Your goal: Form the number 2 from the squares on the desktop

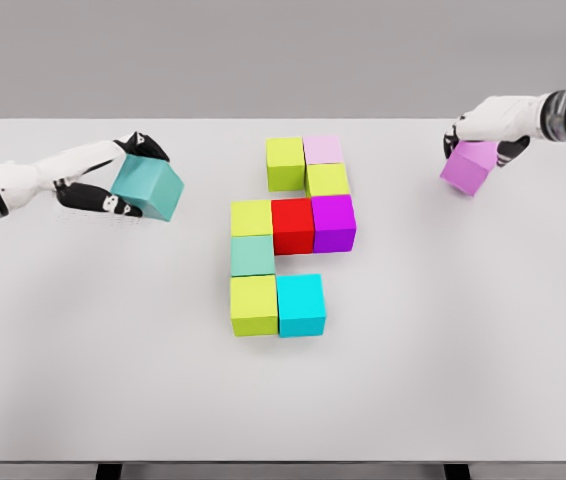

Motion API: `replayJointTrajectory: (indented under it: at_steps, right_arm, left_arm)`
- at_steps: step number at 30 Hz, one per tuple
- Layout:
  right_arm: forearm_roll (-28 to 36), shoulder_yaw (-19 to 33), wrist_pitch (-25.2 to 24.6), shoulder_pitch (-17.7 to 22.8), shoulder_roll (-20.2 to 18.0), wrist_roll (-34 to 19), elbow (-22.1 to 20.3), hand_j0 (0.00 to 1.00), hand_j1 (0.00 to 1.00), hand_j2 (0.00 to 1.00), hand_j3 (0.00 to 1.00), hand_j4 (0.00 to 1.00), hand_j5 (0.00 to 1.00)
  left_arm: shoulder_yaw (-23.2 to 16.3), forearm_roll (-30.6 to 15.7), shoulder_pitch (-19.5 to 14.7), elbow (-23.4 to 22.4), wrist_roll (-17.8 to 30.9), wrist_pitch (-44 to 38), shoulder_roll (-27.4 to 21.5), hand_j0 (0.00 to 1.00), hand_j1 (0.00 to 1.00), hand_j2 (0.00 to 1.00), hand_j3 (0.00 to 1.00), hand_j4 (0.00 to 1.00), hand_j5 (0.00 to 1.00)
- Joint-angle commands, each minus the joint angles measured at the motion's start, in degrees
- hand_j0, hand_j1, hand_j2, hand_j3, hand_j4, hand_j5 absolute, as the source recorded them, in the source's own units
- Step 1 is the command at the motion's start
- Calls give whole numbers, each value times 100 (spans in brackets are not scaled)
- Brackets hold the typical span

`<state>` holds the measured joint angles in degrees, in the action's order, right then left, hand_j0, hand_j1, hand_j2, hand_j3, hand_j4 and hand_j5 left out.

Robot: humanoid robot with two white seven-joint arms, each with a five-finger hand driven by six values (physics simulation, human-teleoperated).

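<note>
Several coloured cubes sit joined in the middle of the white table [443, 340]. A lime cube [285, 162] and a pale pink cube [323, 150] form the top row, with a yellow-green cube [328, 180] below the pink one. The middle row holds a yellow cube [250, 217], a red cube [292, 225] and a magenta cube [334, 222]. Beneath come a mint cube [252, 255], then a lime cube [254, 304] beside a cyan cube [301, 304]. My left hand [123, 175] is shut on a teal cube [149, 186], held tilted at the left. My right hand [478, 135] is shut on a violet cube [469, 167] at the right.
The table's far edge runs just behind both hands. Bare tabletop lies to the left, right and front of the cube group.
</note>
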<state>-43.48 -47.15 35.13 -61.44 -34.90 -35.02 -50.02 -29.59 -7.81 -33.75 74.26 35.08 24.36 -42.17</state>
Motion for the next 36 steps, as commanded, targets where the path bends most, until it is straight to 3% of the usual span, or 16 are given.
replayJointTrajectory:
  at_steps: [1, 3, 9, 14, 21, 30, 36]
  right_arm:
    - [121, 13, -13, 0, -140, 2, -210, 63, 63, 63, 63, 63, 63]
    - [121, 13, -13, 9, -228, 2, -403, 63, 63, 63, 63, 63, 63]
    - [287, 13, -13, 114, -483, 2, -1045, 63, 63, 63, 63, 63, 63]
    - [727, 4, -13, 211, -843, 2, -1607, 63, 63, 63, 63, 63, 63]
    - [999, -57, -13, 589, -1353, 2, -3207, 63, 63, 63, 63, 63, 63]
    - [1043, -910, -13, 782, -1608, 2, -4587, 63, 63, 63, 63, 63, 63]
    - [1202, -928, -13, 1055, -1854, 2, -4947, 63, 63, 63, 63, 63, 63]
  left_arm:
    - [-29, -19, -9, -368, -8, -221, 305, 24, 24, 24, 24, 24, 24]
    - [-12, 121, -114, -500, -8, -406, 481, 24, 24, 24, 24, 24, 24]
    - [-38, 359, -633, -1466, -8, -424, 1105, 24, 24, 24, 24, 24, 24]
    - [-47, 623, -940, -2091, -8, -432, 1668, 24, 24, 24, 24, 24, 24]
    - [-56, 921, -1441, -3224, -8, -424, 2380, 24, 24, 24, 24, 24, 24]
    - [-47, 1132, -1846, -4068, -8, -415, 2766, 24, 24, 24, 24, 24, 24]
    - [-38, 1335, -2039, -4473, -8, -450, 3039, 24, 24, 24, 24, 24, 24]
